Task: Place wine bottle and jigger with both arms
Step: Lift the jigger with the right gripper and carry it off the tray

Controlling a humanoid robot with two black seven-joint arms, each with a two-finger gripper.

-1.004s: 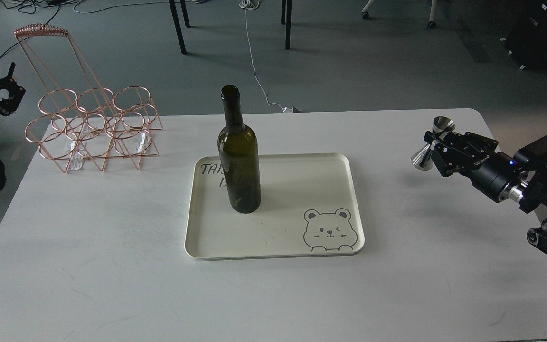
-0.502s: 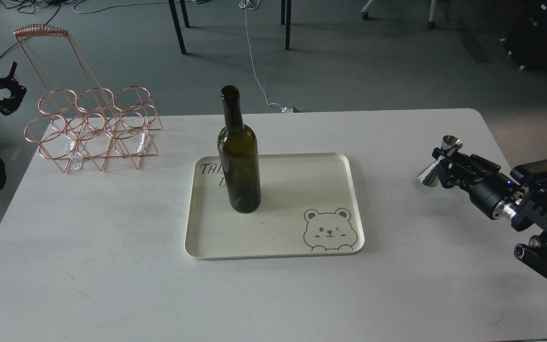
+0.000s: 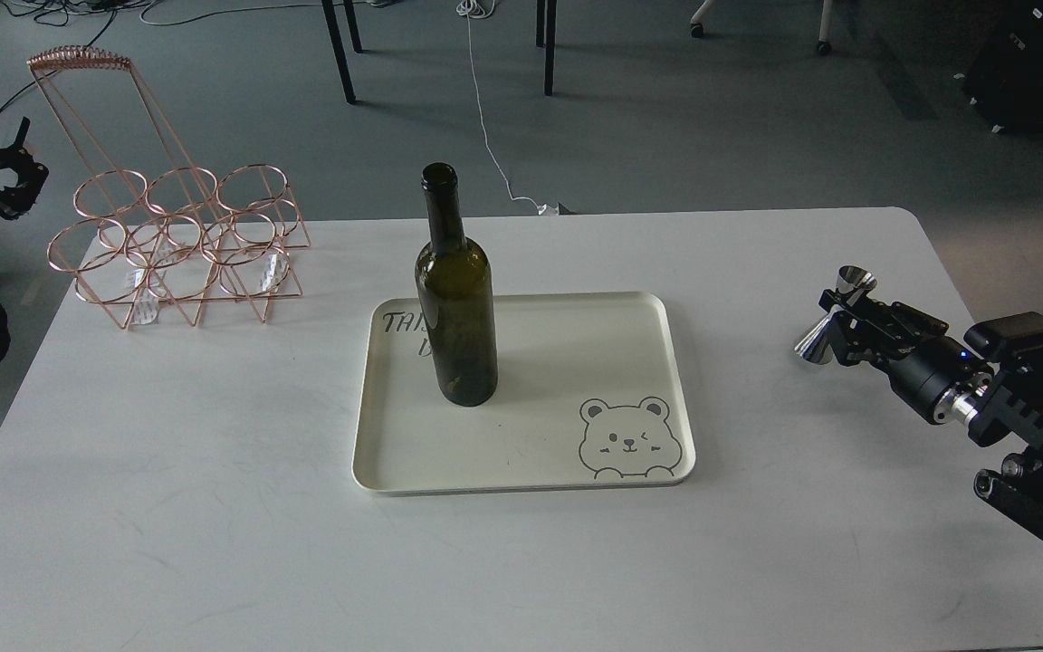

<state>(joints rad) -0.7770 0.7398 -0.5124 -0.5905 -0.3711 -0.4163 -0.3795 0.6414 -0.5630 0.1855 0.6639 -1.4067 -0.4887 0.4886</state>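
The dark green wine bottle (image 3: 455,299) stands upright on the left part of a cream tray (image 3: 576,362) with a bear drawing, in the middle of the white table (image 3: 214,507). My right gripper (image 3: 838,319) is at the table's right side, shut on the shiny steel jigger (image 3: 834,315), which it holds tilted just above the table top. My left gripper (image 3: 14,181) is at the far left edge, off the table, away from the bottle; its fingers look spread and hold nothing.
A copper wire bottle rack (image 3: 173,240) stands at the table's back left corner. Chair and table legs (image 3: 340,54) and a white cable (image 3: 485,118) lie on the floor behind the table.
My right gripper has dropped down and toward me with the jigger, then settled slightly left. The left gripper shifted only a little. The bottle and tray have not moved.
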